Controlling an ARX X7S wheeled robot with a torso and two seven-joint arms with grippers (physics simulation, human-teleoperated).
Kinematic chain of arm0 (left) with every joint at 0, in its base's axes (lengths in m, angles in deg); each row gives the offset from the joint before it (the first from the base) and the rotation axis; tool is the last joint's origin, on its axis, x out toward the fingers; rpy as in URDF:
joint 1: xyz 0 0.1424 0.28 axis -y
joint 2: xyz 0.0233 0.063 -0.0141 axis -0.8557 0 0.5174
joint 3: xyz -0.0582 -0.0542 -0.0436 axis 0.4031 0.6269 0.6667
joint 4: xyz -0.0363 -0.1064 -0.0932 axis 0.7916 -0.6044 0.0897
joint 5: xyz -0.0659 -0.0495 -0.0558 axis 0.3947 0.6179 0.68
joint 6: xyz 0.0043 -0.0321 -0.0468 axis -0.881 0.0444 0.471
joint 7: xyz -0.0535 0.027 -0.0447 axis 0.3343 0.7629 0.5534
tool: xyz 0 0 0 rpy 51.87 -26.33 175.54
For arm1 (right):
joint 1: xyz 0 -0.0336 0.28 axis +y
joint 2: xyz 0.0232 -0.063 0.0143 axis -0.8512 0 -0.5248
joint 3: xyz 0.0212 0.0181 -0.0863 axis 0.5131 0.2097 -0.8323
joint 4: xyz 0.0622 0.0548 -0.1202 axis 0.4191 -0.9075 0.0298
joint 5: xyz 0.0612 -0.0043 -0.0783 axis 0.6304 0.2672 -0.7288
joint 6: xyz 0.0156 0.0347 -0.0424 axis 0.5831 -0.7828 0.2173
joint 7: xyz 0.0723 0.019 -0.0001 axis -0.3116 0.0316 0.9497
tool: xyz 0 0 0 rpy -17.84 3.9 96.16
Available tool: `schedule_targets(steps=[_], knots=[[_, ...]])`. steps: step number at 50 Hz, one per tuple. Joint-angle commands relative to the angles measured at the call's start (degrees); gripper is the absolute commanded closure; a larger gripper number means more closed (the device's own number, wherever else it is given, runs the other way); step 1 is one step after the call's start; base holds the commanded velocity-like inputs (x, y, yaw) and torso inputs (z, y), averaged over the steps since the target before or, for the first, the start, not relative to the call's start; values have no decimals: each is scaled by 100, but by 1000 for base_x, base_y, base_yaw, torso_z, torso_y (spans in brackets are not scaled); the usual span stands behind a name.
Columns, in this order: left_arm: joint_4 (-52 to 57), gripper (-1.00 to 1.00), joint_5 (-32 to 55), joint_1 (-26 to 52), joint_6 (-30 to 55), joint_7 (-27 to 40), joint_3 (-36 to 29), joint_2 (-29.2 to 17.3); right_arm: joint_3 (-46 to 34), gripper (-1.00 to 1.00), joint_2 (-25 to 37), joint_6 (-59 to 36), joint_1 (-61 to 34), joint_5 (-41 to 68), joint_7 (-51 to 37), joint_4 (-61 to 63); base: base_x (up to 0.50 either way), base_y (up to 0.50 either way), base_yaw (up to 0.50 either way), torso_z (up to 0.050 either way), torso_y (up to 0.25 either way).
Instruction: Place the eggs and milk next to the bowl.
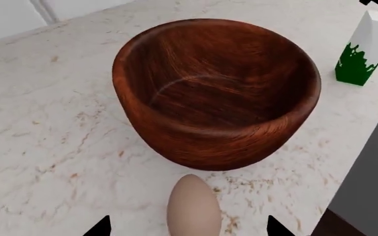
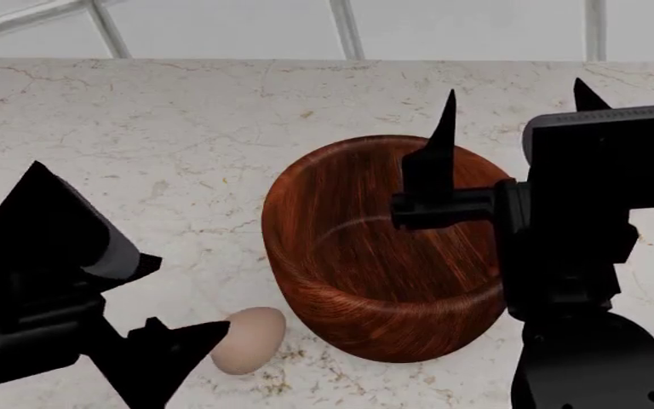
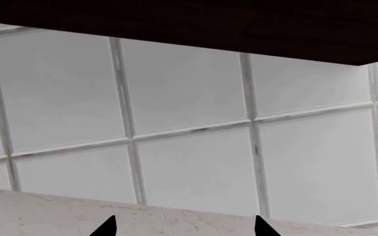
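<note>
Bowl (image 1: 216, 93) of dark reddish-brown wood, upright on the pale marble bench (image 1: 45, 123), deep, thick-rimmed, streaky inside. Holds nothing: bare wood down to the bottom in both the left wrist view and the head view (image 2: 390, 256).

Pale beige egg (image 1: 193, 209) lying on the bench just beside the bowl's outer wall, close but with a thin strip of marble between them; seen again in the head view (image 2: 245, 340) at the bowl's lower left. Sits between the two dark fingertips of the left gripper (image 1: 189, 228), jaws spread wide to either side of the egg, neither tip seen touching it. Same gripper in the head view (image 2: 180, 341) low at the left, one pointed tip just beside the egg.

Milk carton (image 1: 365, 49) white with green markings, upright on the bench beyond the bowl, apart from it, near the bench edge; green cap only partly in view at the frame corner.

Right gripper (image 2: 509, 115) raised at the bowl's right side, two pointed tips well apart, nothing between them. Right wrist view: only those open tips (image 3: 183, 226), a strip of bench, a white tiled wall (image 3: 189, 98), and a dark band overhead.

Second, reddish-brown egg not visible in any view.
</note>
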Motion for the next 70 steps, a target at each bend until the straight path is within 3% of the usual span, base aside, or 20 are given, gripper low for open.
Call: schedule_targets(steps=[1,15,32,39,51,70], knots=[[505,-100,742,-222,110,1059,737,-285,-10,-100,1,-10,-61,9,15,-53,0,0,0,0,0],[1074,-100,1693,-520,127,2939,1419,-567,-34,-100,-44,119,-14,51,10,-123,0,0,0,0,0],[1281,-100,2107,-900,80,3938,1704,-1016,-45,-100,-22,203,-28,82,11,-228,0,0,0,0,0],[1352,-100,2243,-1066,46,4182,1831,-1248,-105,-100,-36,254,-26,79,15,-288,0,0,0,0,0],[1154,-100,1943,-1741,-255,4028,2349,-1771,-124,-100,-10,208,-61,118,1,-244,0,0,0,0,0],[1111,-100,2023,-2790,-684,4153,3161,-2134,-150,-100,-3,256,-40,178,-2,-248,0,0,0,0,0]])
